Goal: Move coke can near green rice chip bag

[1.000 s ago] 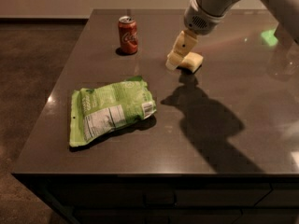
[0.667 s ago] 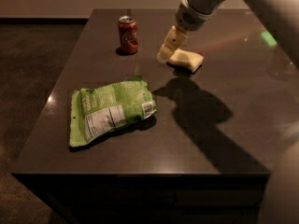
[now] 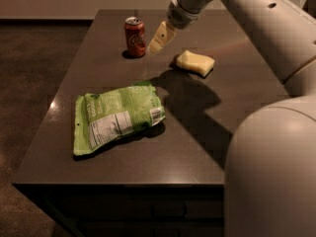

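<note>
Coke can stands upright on the far part of the dark table, well apart from the green rice chip bag, which lies flat and crinkled nearer to the front edge with its white label facing up. The gripper hangs just beside the can, on the can's right as the camera sees it, and points down and toward it. It seems very close, but I cannot say if it touches. The gripper is open (though it appears only as one pale shape against the dark top). A pale yellow sponge lies further to the right, apart from the can, and it is not part of the job. In my judgement the step in hand is the approach to the can: the grasp is not yet made, and the can is not yet near the bag. The next move calls for bringing the gripper around the body of the can without pushing it over, because such a tall, light can probably tips easily. After that the can must be carried toward the bag and set down upright just beside it, not on top of it.
</note>
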### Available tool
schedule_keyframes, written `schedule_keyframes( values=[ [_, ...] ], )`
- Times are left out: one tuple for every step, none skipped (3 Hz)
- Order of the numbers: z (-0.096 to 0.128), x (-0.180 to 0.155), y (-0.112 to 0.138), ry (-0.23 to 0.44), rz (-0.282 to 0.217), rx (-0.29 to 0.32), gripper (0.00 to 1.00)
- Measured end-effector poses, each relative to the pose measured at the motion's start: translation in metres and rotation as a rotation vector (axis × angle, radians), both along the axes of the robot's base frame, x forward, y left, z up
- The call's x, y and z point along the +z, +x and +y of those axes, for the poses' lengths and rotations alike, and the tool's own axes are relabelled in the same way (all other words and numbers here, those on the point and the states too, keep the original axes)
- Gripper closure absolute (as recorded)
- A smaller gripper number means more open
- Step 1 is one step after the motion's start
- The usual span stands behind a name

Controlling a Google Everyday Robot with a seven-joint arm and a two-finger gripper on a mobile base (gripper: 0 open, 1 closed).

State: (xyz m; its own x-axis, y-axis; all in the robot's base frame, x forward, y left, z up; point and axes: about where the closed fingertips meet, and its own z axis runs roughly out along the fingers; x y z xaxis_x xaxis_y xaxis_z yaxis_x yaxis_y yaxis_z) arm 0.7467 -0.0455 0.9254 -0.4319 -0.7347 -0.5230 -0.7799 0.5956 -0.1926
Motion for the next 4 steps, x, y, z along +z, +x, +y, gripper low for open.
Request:
schedule_keyframes(
  values=[
    [0.026,-0.004,0.024,0.036,-0.005,-0.028,0.00],
    [0.052,-0.006,0.042,0.072,-0.006,-0.034,0.00],
    [0.069,-0.006,0.057,0.085,-0.021,-0.038,0.00],
    [0.082,-0.007,0.069,0.093,-0.026,-0.036,0.00]
  ],
)
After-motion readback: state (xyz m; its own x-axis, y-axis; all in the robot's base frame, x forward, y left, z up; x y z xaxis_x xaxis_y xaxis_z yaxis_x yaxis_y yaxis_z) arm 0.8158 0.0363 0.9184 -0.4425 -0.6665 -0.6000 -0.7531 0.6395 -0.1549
